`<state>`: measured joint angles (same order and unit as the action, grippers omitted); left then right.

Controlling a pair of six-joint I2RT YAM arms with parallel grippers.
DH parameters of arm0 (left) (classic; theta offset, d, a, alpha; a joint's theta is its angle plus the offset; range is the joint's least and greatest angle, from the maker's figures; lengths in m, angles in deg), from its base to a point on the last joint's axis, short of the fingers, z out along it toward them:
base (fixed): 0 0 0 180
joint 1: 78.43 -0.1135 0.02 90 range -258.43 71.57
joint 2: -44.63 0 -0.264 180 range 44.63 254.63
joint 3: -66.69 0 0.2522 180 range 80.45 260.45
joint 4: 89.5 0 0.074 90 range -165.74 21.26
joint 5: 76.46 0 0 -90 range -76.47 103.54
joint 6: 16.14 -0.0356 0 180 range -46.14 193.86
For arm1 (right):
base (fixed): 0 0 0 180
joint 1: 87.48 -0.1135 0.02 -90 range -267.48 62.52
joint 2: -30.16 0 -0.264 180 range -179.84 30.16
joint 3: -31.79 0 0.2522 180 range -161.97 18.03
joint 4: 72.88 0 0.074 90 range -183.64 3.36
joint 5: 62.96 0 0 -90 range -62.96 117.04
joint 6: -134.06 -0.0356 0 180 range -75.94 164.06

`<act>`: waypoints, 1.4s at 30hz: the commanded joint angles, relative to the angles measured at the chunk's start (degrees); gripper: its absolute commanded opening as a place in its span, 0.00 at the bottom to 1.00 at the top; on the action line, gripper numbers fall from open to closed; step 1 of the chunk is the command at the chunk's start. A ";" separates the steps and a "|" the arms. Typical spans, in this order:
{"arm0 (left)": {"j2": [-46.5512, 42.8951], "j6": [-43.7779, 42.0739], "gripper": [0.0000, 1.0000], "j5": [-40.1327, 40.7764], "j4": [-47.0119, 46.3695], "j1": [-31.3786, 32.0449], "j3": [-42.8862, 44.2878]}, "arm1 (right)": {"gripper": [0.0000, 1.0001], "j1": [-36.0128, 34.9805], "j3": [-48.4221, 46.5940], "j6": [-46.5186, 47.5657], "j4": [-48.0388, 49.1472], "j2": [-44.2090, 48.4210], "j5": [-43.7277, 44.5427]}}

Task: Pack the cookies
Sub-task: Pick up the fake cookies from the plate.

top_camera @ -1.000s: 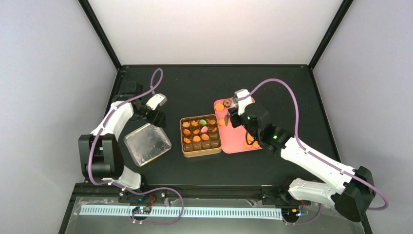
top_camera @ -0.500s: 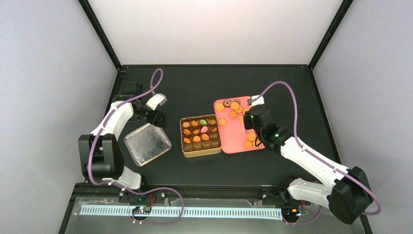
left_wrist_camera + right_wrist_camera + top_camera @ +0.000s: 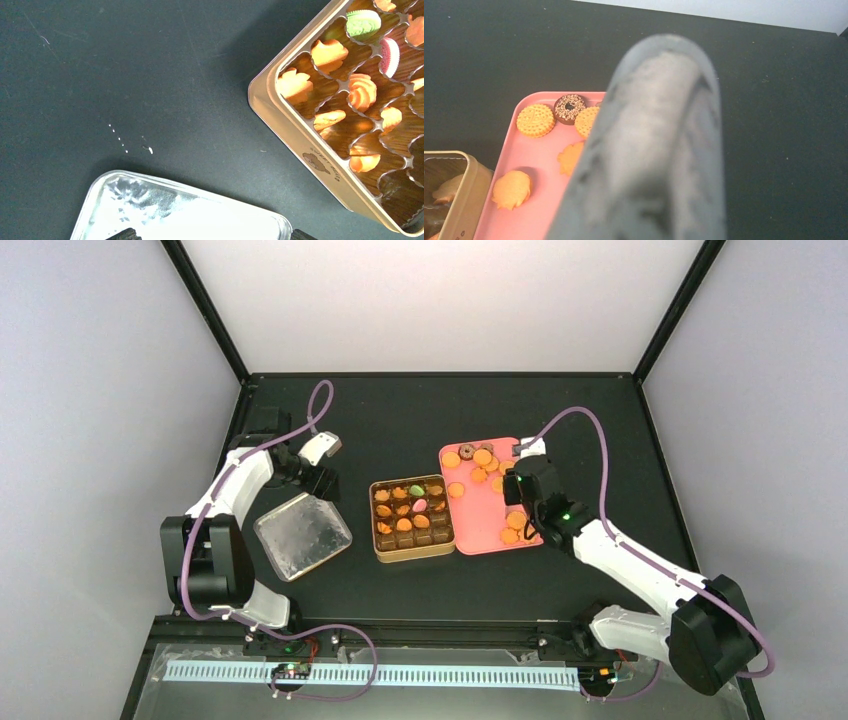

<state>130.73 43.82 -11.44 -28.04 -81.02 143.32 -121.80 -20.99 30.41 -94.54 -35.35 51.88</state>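
Note:
Orange cookies [image 3: 452,459] and a dark brown one [image 3: 467,451] lie at the far end of a pink tray [image 3: 480,515], with more near its right edge [image 3: 510,535]. More cookies, one green [image 3: 415,490] and one pink [image 3: 420,505], fill the far compartments of the brown tin [image 3: 412,554]. My right gripper [image 3: 521,488] hangs over the tray's right side, shut on grey metal tongs [image 3: 659,150] that block the middle of the right wrist view. My left gripper [image 3: 321,481] is open above the clear lid [image 3: 190,220], left of the tin [image 3: 295,135].
The clear plastic lid [image 3: 302,534] lies flat left of the tin. In the right wrist view round cookies [image 3: 535,120] and a sprinkled chocolate ring [image 3: 569,108] sit at the tray's far end [image 3: 539,215]. Black frame posts border the dark table.
My right arm swung with the tongs from the tray's left side near the tin to its right side, uncovering the cookies at the far end. The left arm stayed still.

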 commanded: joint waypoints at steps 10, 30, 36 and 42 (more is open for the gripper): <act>-0.59 -1.14 0.80 -0.95 0.03 -0.45 0.67 | 0.31 0.66 0.19 -0.65 1.87 0.46 -1.35; -0.52 -0.81 0.80 -1.39 0.02 -0.46 1.02 | 0.24 -3.25 -8.64 0.30 -0.33 6.13 -13.01; -0.41 -0.61 0.80 -1.62 0.07 -0.44 1.20 | 0.24 -9.26 -11.33 -0.32 1.33 2.73 -14.12; -0.66 -0.81 0.80 -1.54 0.40 -0.42 1.38 | 0.24 -14.15 -14.64 0.22 2.55 -3.03 -14.41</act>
<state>130.73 43.84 -11.83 -28.04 -81.07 143.32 -133.65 -32.82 30.85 -95.40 -35.70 38.28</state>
